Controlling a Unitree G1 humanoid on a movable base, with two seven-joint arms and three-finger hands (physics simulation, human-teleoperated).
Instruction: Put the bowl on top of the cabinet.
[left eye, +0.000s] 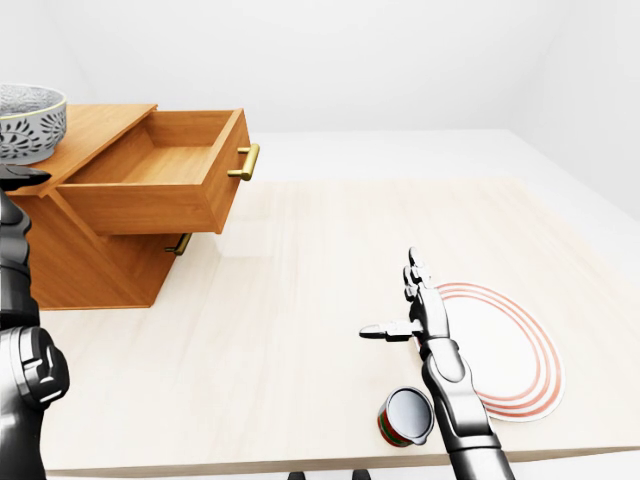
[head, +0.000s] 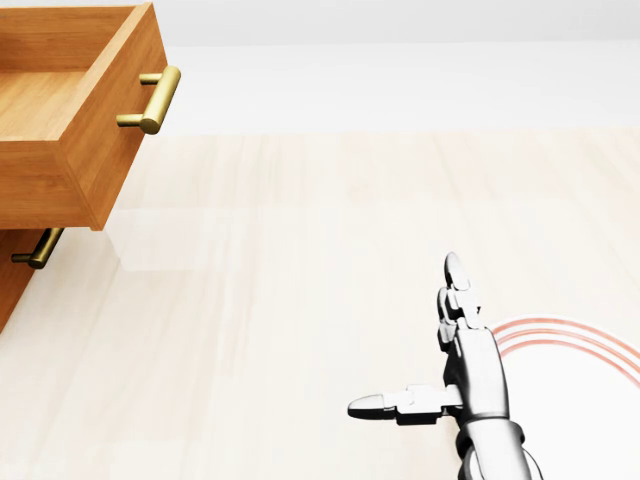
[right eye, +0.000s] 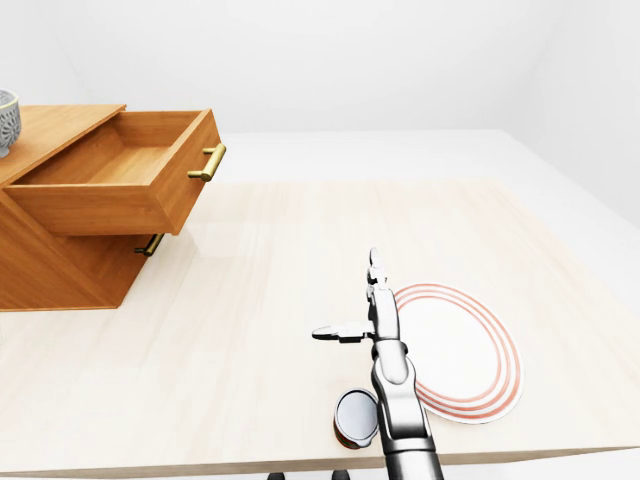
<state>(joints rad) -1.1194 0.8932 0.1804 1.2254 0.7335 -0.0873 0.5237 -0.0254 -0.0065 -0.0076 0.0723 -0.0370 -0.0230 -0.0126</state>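
One bowl (left eye: 25, 122), patterned, at cabinet (left eye: 95, 130) top's left edge, upper drawer (left eye: 165, 180) open. Left hand (left eye: 22, 178) below it, grip indiscernible. Right hand (left eye: 418, 305) splayed, empty, over counter (left eye: 300, 300). Step judged: placement; next, release and withdraw.

bowl (left eye: 28, 122): you've got white-grey with a pierced leaf pattern
cabinet (left eye: 90, 262): orange-brown wood, your drawer the same
handles (left eye: 246, 161): brass gold
table (left eye: 300, 300): pale wood grain
plate (left eye: 510, 350): white with red rings
can (left eye: 405, 417): red-green side, silver top
right hand (left eye: 415, 312): your shiny grey metal
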